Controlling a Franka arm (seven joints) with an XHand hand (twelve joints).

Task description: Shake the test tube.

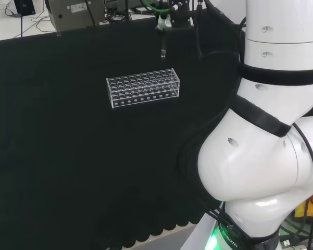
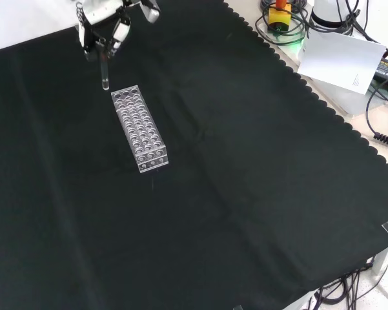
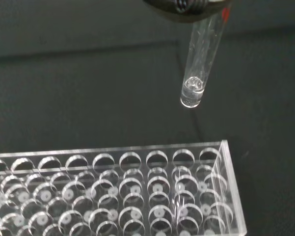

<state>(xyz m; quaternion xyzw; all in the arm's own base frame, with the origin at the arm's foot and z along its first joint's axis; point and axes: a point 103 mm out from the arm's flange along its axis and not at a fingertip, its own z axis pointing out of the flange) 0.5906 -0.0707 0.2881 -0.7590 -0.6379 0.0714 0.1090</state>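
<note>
front view: one test tube (image 2: 104,73), one rack (image 2: 139,130)

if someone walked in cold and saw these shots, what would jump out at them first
Probably the clear test tube hanging upright from the hand at the front view's top left, held above the black cloth just beyond the end of the rack. Next the clear test tube rack, lying alone near the cloth's middle with rows of empty holes. In the head view, the arm's big white links take up the right side.

Even bright light; glints on the clear rack (image 3: 137,191); hand (image 3: 186,7) blurred.
</note>
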